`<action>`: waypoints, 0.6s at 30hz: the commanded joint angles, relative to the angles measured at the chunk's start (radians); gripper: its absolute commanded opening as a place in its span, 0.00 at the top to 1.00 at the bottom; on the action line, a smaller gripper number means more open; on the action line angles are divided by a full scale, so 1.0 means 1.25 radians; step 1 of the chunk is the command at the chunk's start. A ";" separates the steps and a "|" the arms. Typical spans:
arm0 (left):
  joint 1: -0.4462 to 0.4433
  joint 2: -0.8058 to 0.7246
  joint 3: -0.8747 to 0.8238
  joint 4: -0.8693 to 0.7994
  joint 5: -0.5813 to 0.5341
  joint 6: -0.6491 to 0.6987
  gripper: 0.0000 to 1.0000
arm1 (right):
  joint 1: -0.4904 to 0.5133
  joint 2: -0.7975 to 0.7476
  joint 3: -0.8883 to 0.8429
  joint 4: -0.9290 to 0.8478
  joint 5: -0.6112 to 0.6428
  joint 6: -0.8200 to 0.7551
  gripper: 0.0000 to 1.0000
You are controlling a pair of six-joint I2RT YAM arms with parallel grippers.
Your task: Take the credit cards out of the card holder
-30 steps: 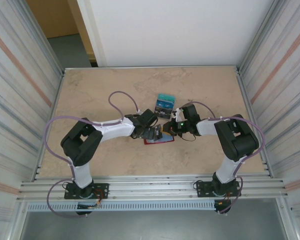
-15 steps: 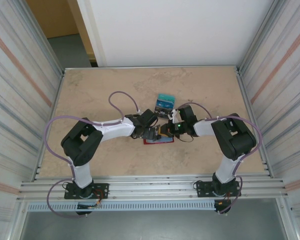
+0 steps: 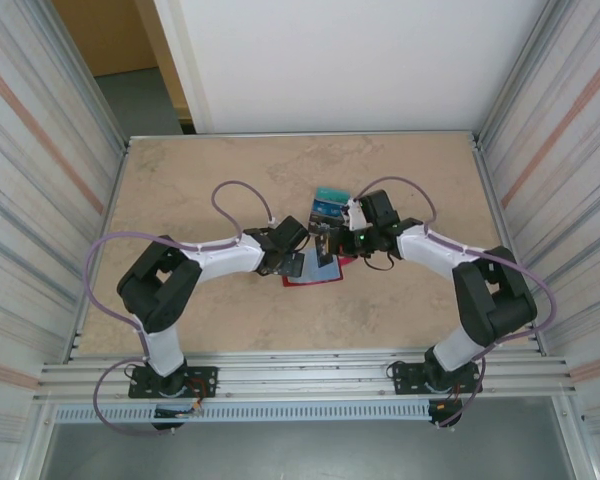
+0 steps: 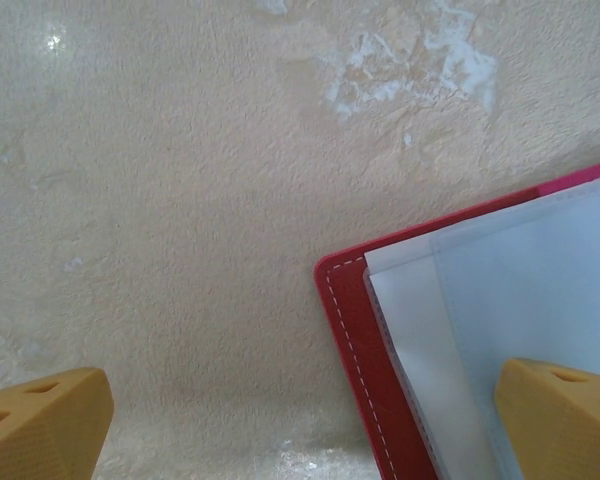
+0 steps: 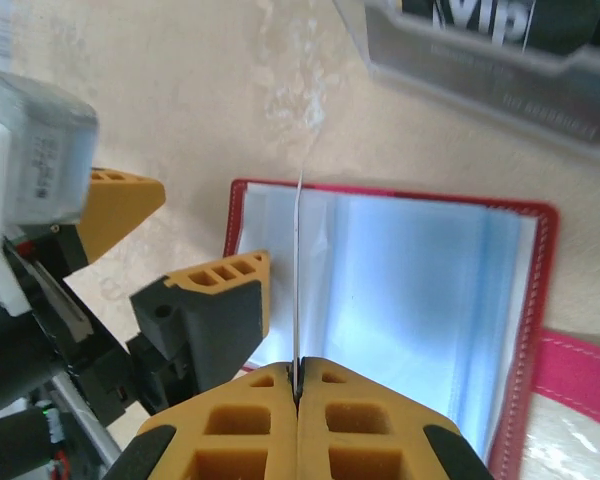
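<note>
Top view: card holder [image 3: 315, 280] partly covered by left gripper [image 3: 298, 263] and right gripper [image 3: 330, 250]; pocket contents too small to tell. Loose credit cards [image 3: 328, 205] stacked, number not countable.

Left wrist view: card holder [image 4: 480, 300] cut off by right and bottom edges; left gripper [image 4: 300, 420] fingers cropped at bottom edge.

Right wrist view: held card [image 5: 298, 260] pinched in right gripper [image 5: 297, 378], seen edge-on, so face and colour could not be told. Credit cards [image 5: 500, 50] cut by top edge, print blurred. Snap tab [image 5: 580, 370] cut by right edge.
</note>
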 commanded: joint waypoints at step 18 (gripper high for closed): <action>0.021 -0.141 -0.036 -0.003 -0.013 0.098 0.01 | 0.009 0.075 0.277 -0.178 0.256 -0.687 1.00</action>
